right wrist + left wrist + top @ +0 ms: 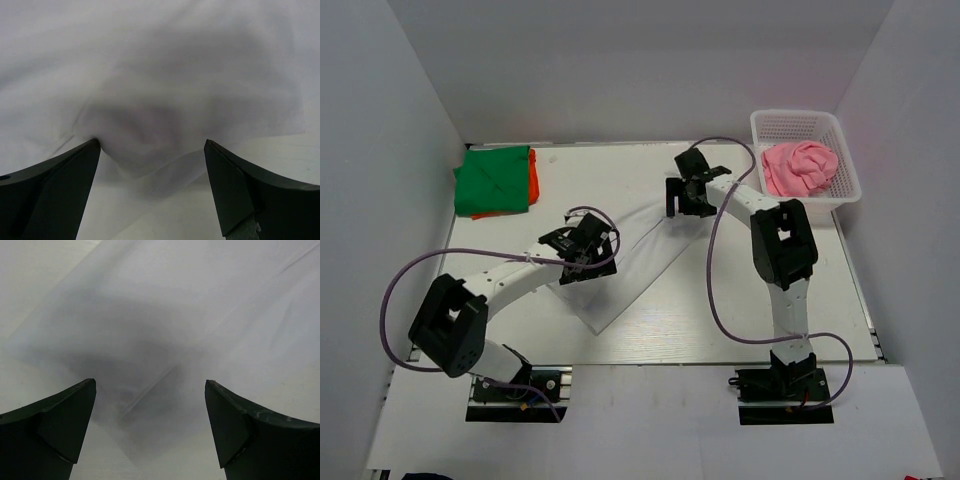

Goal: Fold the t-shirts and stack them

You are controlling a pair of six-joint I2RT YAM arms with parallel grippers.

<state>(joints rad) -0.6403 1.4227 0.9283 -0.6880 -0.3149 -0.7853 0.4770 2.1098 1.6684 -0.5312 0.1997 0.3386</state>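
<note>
While unclear overhead, left end effector [150, 385], right end effector [152, 144] wide open, empty, over white t-shirt [190, 305].

You are looking at nothing readable here: no text, label, brand, number or sign is showing on anything in view (the same is holding for all three cameras).

spread t-shirt [638, 262]: on the middle of the table [610, 175].
folded t-shirts [495, 180]: stacked, behind and left of the spread t-shirt.
mesh basket [800, 117]: behind and right of the spread t-shirt.
crumpled t-shirt [800, 167]: in the mesh basket.
</note>
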